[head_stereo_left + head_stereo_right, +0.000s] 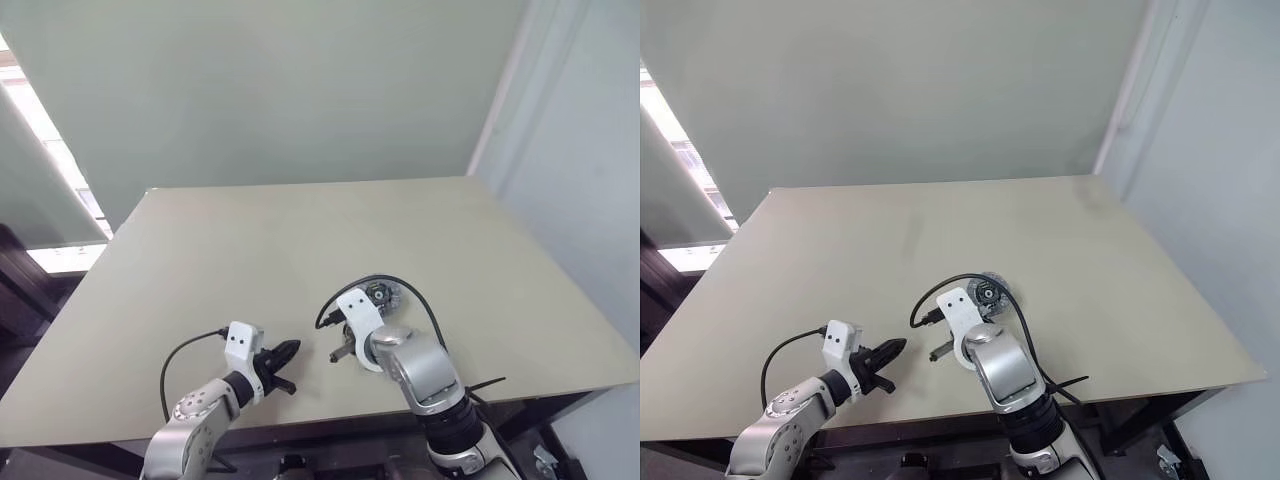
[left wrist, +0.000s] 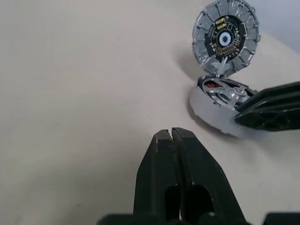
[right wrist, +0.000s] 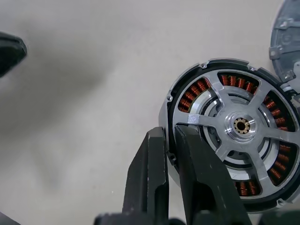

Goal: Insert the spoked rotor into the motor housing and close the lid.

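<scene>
While right gripper point(image 3: 171, 140) pinches motor housing point(image 3: 187, 101) rim, lid point(image 3: 286, 37) cut off; left gripper point(image 2: 171, 136) pressed together.

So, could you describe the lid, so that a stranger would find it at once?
On the beige table, near its front edge, look beside the right fingers. The lid is the grey toothed disc with a dark centre, leaning against the motor housing, which shows copper windings under the silver spoked rotor.

I'm counting one table point(image 1: 300, 240), and on it I'm seeing one motor housing point(image 3: 187, 101) with one spoked rotor point(image 3: 241, 125) sitting in it, plus one lid point(image 2: 226, 36). I'm also counting two grippers: left gripper point(image 2: 171, 136), right gripper point(image 3: 171, 132).
</scene>
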{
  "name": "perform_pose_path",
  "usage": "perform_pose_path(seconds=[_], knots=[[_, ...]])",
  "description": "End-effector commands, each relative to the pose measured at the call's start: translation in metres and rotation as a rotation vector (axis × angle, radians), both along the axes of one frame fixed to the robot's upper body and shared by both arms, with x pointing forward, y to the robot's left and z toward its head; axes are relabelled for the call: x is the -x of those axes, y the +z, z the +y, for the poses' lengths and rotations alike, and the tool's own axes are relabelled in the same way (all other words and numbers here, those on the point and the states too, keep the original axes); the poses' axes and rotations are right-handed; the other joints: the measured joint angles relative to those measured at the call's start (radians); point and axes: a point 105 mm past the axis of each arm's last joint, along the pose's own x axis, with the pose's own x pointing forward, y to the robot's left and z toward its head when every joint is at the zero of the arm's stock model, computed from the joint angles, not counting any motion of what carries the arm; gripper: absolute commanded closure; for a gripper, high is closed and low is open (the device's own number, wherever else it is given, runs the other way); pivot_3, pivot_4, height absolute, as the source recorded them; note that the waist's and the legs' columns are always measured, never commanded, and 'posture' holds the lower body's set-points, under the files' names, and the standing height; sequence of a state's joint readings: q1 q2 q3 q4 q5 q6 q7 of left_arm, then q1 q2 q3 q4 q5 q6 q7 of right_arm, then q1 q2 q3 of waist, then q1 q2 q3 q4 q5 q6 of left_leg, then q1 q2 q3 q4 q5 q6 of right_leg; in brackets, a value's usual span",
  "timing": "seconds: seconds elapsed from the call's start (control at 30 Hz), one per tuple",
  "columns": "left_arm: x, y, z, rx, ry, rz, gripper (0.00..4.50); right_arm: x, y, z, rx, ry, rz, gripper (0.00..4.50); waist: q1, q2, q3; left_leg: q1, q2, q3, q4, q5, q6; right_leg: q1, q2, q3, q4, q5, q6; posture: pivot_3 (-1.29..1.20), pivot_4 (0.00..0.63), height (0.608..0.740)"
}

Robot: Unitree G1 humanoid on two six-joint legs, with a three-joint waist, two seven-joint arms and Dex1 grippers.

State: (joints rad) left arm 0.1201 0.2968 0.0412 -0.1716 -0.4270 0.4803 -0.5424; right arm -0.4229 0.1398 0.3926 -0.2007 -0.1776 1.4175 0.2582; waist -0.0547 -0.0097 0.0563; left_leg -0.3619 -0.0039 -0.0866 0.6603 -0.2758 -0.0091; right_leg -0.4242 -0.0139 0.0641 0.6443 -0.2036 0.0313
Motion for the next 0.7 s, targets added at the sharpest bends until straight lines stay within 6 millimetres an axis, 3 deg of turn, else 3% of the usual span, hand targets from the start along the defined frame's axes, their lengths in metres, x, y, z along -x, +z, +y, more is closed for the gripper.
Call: perform_pose_path(seconds=[0.03,0.23,0.7], knots=[[-0.005,0.008,-0.004,0.0,-0.017,-0.043,4.5,0.016,0.021,0.039,-0.144,0.093,-0.006,4.49,-0.001,0.0,0.0,0.0,0.0,0.0,0.0,0.0,0.0,0.0,0.0,0.0,0.0,0.0,0.0,0.0,0.0,0.74],[-0.006,0.008,-0.006,-0.005,-0.029,-0.046,4.5,0.03,0.027,0.052,-0.213,0.216,-0.003,4.49,-0.001,0.0,0.0,0.0,0.0,0.001,0.0,0.0,0.0,0.0,0.0,0.001,0.0,0.0,0.0,0.0,0.0,0.74],[-0.007,0.009,0.001,-0.021,-0.02,-0.045,4.5,0.022,0.026,0.053,-0.267,0.2,-0.053,4.49,0.0,0.0,0.0,0.0,0.0,0.001,0.001,0.0,0.0,0.0,0.0,0.0,0.0,0.0,0.0,0.0,0.0,0.74]])
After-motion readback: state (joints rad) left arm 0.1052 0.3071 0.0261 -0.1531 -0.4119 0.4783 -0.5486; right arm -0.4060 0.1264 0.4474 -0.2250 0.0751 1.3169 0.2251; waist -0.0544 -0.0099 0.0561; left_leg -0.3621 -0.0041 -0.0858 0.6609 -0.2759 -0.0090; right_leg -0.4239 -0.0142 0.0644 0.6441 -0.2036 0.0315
